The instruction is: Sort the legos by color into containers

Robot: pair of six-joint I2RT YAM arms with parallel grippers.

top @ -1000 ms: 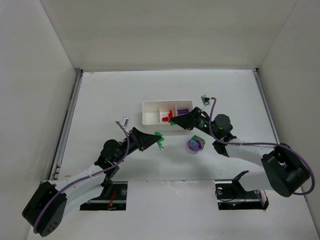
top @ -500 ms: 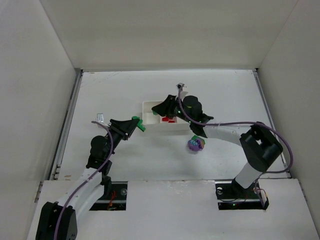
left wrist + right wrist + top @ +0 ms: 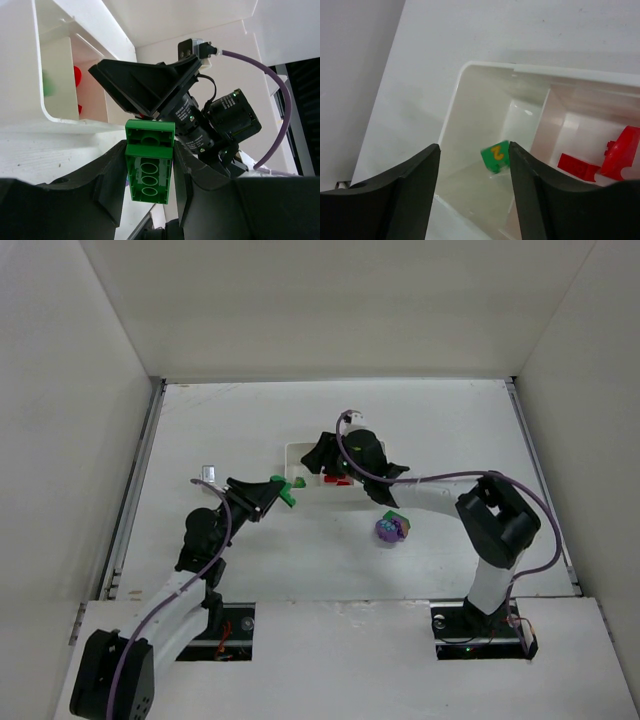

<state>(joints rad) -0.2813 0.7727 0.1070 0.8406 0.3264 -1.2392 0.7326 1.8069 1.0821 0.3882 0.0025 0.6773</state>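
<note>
sorting mid-run: both arms at the tray, green bound for the left-end compartment.
right gripper hangs over the white three-compartment plastic tray, jaws spread wide and holding nothing. a small green piece with a yellow mark shows blurred in the left-end compartment directly below; i read it as dropping or settling there. flat red pieces lie in the middle compartment. left gripper pinches a green rectangular plastic brick by its long sides, held clear of the tray's near-left corner, likely because the other arm occupies the drop spot. a purple-and-green clump of bricks sits unsorted on the white table, near the tray. third compartment is hidden under the right arm.
</note>
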